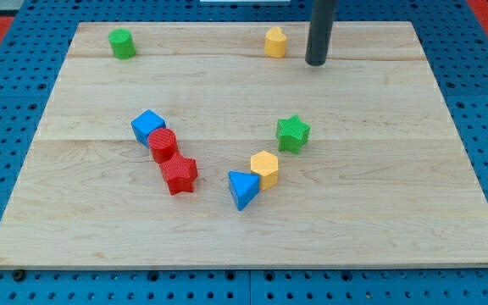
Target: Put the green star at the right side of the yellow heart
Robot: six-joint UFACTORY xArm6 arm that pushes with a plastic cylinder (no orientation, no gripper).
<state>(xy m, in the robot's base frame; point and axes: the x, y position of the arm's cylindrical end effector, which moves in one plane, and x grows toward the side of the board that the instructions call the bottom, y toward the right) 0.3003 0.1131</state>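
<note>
The bare rod's tip (315, 63) holds nothing, near the board's top edge. The green star block (293, 133) sits below it; the yellow heart block (275, 41) lies just left. An off-centre push likely deflects the star sideways.

My tip (315, 63) rests near the board's (227, 237) top edge, just beside the yellow block (275, 41) at its 10 o'clock. The green star (293, 134) lies well apart at the tip's 6 o'clock, with the yellow hexagon (264, 168) near the star's 7 o'clock, touching a blue triangle (242, 189).
</note>
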